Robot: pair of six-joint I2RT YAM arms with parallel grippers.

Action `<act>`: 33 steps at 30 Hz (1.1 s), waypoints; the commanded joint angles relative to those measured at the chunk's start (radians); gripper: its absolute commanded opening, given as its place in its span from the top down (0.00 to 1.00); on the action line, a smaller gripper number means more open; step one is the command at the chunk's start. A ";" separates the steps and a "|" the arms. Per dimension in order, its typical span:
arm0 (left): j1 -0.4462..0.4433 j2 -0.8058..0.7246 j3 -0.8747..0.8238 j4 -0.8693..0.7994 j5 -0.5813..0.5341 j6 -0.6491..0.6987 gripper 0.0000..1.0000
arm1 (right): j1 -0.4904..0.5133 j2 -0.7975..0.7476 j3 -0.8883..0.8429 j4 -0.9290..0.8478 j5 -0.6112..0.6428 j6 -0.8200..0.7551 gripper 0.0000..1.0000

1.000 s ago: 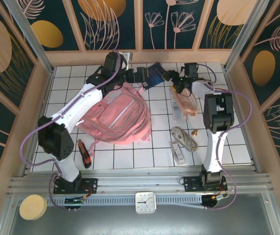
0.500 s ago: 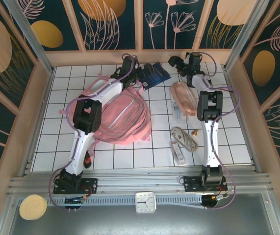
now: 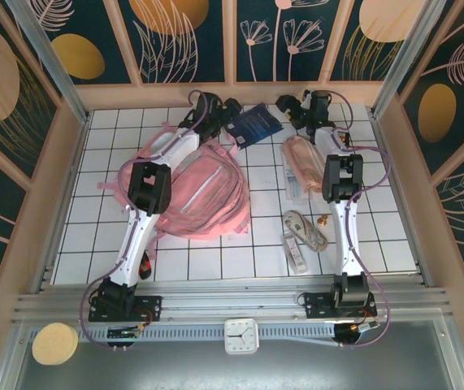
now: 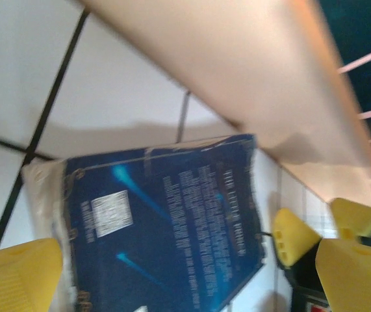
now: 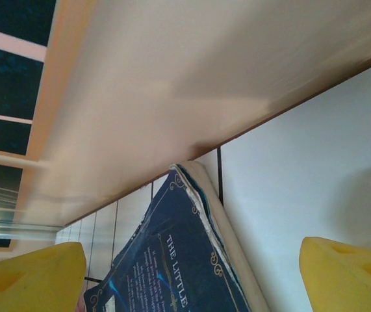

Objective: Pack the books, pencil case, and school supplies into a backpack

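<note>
A dark navy book [image 3: 256, 124] lies flat on the white tiles by the back wall. My left gripper [image 3: 233, 108] hangs open just left of it, and my right gripper [image 3: 287, 104] hangs open just right of it. In the left wrist view the book [image 4: 166, 227] spreads between my open yellow fingertips [image 4: 16, 276]. In the right wrist view its corner [image 5: 172, 260] touches the wall. The pink backpack [image 3: 191, 191] lies left of centre under my left arm. The pink pencil case [image 3: 303, 166] lies to its right. A pale cord bundle [image 3: 306, 227] and a whitish ruler [image 3: 295, 252] lie nearer.
The wooden back wall [image 3: 232, 93] stands right behind the book and both grippers. A red-and-black knife [image 3: 144, 262] peeks out beside the left arm. A small brass piece [image 3: 323, 219] sits by the cord. A clock [image 3: 241, 335] rests on the front rail.
Both arms have stretched out towards the back wall. The left gripper came down at the book's left side, and the right gripper moved closer to the wall on the book's right.
</note>
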 commanded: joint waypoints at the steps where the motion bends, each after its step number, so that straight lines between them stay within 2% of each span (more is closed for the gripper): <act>1: -0.003 0.055 0.033 -0.033 0.043 -0.107 0.01 | 0.059 0.032 0.015 -0.124 -0.099 -0.047 0.14; 8: -0.001 0.090 0.024 -0.026 0.075 -0.117 0.01 | 0.097 -0.026 -0.022 -0.202 -0.196 -0.111 0.14; 13: 0.003 0.097 0.015 -0.023 0.122 -0.076 0.01 | 0.115 -0.160 -0.202 -0.231 -0.241 -0.153 0.14; 19: 0.004 0.055 -0.044 -0.034 0.178 0.007 0.01 | 0.152 -0.289 -0.297 -0.454 -0.250 -0.280 0.14; 23: 0.007 0.008 -0.093 -0.065 0.189 0.080 0.01 | 0.169 -0.386 -0.368 -0.639 -0.197 -0.363 0.14; 27: 0.013 -0.019 -0.119 -0.112 0.203 0.161 0.01 | 0.136 -0.516 -0.451 -0.689 -0.088 -0.383 0.14; 29: 0.013 -0.025 -0.123 -0.137 0.198 0.198 0.01 | 0.118 -0.521 -0.401 -0.730 -0.027 -0.422 0.14; 33: 0.012 -0.033 -0.145 -0.137 0.194 0.222 0.01 | 0.082 -0.426 -0.222 -0.808 0.039 -0.491 0.14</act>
